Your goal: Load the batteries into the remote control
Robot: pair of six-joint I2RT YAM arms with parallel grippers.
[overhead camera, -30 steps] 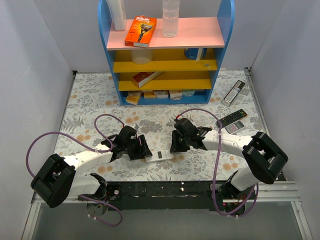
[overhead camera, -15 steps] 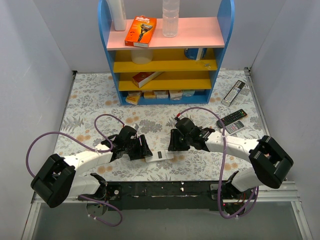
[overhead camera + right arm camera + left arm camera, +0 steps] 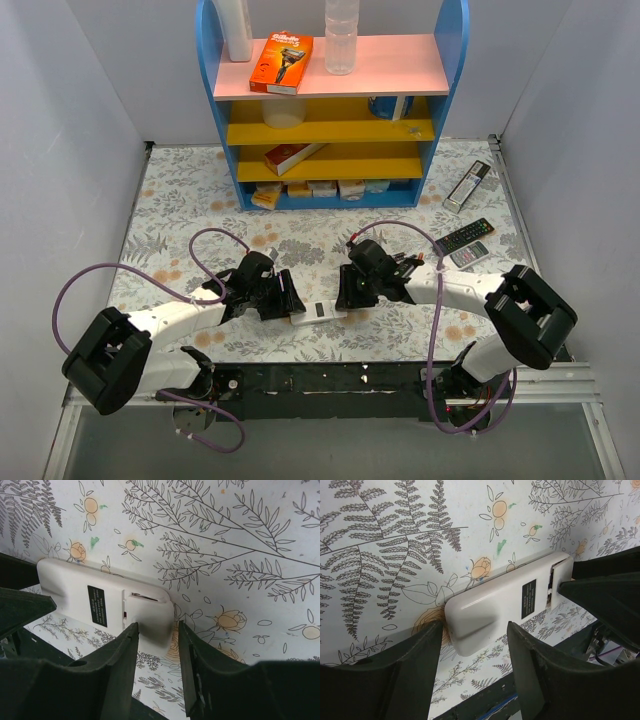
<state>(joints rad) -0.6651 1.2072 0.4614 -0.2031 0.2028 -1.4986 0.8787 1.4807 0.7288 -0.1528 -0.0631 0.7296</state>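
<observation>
The remote control (image 3: 318, 312) lies face down near the table's front edge, its plain white back and dark label (image 3: 528, 598) up. My left gripper (image 3: 287, 300) holds its left end between the fingers (image 3: 420, 670). My right gripper (image 3: 345, 292) is open at the other end. One finger (image 3: 120, 670) lies over the battery cover (image 3: 150, 612) and the other stands just past the remote's end. The cover shows a thin gap at its seam. Batteries are partly in view behind my right gripper.
A blue shelf (image 3: 330, 110) with boxes and bottles stands at the back. A black remote (image 3: 465, 236) and two grey remotes (image 3: 467, 185) (image 3: 470, 254) lie at the right. The table's front edge (image 3: 380, 362) is just below the white remote.
My right gripper has shifted slightly left, closer onto the remote's right end. My left gripper and the remote have not moved.
</observation>
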